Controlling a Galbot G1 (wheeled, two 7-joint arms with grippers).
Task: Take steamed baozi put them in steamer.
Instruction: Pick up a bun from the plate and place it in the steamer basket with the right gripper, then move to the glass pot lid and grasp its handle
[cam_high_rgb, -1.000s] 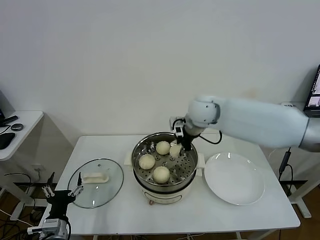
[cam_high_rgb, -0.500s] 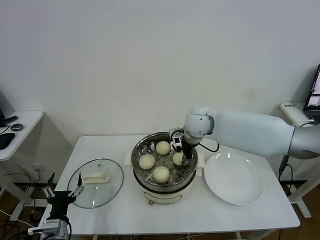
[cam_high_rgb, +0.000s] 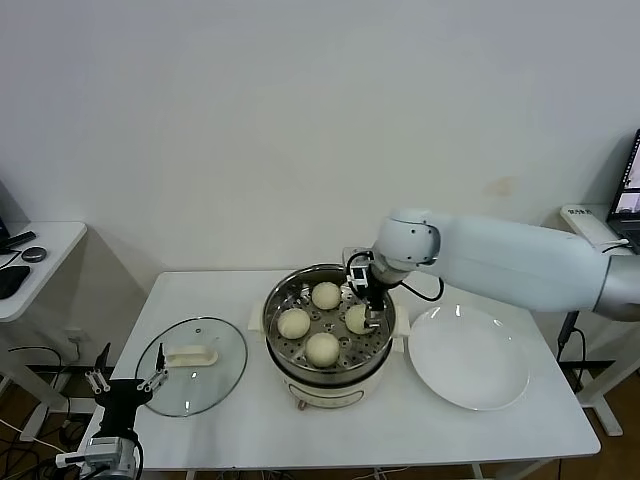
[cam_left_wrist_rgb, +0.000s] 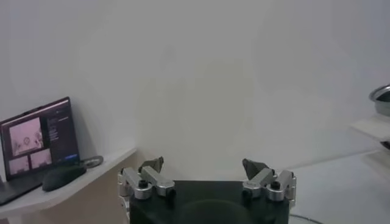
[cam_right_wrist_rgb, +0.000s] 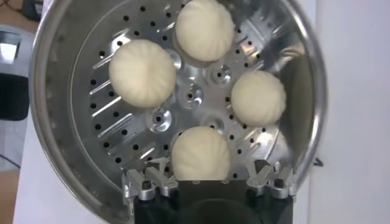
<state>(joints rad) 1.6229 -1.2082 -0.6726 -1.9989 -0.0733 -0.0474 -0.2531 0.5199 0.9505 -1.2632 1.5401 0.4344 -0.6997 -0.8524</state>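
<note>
All four steamed baozi (cam_right_wrist_rgb: 201, 152) lie in the steamer (cam_high_rgb: 330, 375); the plate (cam_high_rgb: 468, 357) is bare. Right gripper (cam_right_wrist_rgb: 207, 181), fingers spread, hangs over the right bun. Only withdrawal appears left.

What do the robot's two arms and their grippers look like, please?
The right arm is a smooth, pale white shell with a rounded joint and a black cable looping at the wrist. The right gripper and left gripper match: a black body carrying silver metal finger links with dark tips.
</note>
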